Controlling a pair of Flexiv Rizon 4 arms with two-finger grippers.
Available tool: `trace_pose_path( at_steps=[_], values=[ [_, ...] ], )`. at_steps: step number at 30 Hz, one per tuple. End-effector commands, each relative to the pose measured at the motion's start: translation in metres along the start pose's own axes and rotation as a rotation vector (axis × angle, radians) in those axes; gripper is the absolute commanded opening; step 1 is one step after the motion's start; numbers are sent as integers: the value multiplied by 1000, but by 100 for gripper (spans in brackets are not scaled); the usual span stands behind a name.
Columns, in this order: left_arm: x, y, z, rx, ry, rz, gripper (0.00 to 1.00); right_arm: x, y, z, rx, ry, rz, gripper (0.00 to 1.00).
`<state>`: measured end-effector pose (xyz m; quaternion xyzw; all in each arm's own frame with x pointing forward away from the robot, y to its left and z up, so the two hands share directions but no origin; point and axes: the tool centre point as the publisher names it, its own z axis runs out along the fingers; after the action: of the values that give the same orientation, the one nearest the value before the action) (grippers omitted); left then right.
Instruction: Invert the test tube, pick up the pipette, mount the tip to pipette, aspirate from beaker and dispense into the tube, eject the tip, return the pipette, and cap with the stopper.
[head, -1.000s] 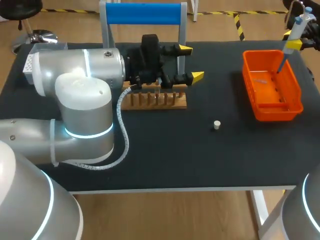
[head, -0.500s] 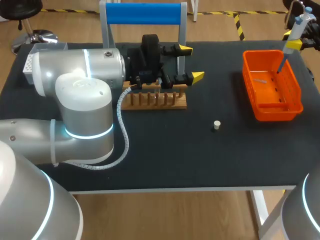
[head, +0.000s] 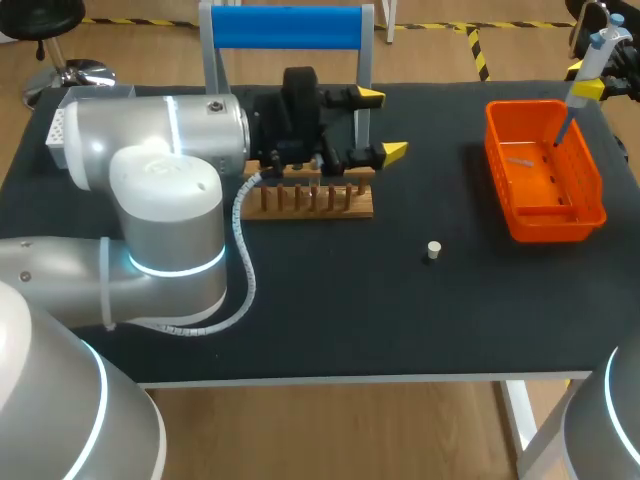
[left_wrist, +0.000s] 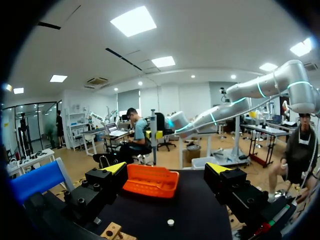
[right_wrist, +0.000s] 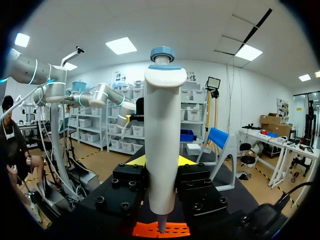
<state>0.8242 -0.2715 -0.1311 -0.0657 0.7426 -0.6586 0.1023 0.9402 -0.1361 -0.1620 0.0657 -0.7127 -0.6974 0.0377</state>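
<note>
My right gripper (head: 588, 90) hangs over the far right end of the orange bin (head: 592, 200), shut on a white pipette (head: 594, 55) with a blue cap. The pipette's thin lower end points down into the bin. In the right wrist view the pipette (right_wrist: 161, 140) stands upright between the fingers (right_wrist: 131, 180), with the orange bin (right_wrist: 175, 231) below. My left gripper (head: 380, 125) is open and holds nothing, level over the right end of the wooden rack (head: 310, 200). A small white stopper (head: 433, 250) lies on the black table, also seen ahead of the left gripper (left_wrist: 166, 170) as the stopper (left_wrist: 170, 222).
A blue-topped stand (head: 285, 28) rises behind the rack, close to my left wrist. In the left wrist view the orange bin (left_wrist: 150, 181) lies ahead between the fingers and the blue stand (left_wrist: 37, 181) is off to one side. My left arm's elbow covers the table's left part.
</note>
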Motion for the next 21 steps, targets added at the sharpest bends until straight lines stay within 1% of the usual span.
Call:
trace_pose_path(
  at_steps=[1,6,13,21],
  values=[
    [-3,0,-14,6,23,1,100,0,1,0,3,1,0,0],
    [-5,2,-31,23,30,9,100,0,1,0,3,1,0,0],
    [-8,6,-54,11,28,1,100,0,1,0,3,1,0,0],
    [-11,10,-66,19,27,-2,100,0,1,0,3,1,0,0]
  ],
)
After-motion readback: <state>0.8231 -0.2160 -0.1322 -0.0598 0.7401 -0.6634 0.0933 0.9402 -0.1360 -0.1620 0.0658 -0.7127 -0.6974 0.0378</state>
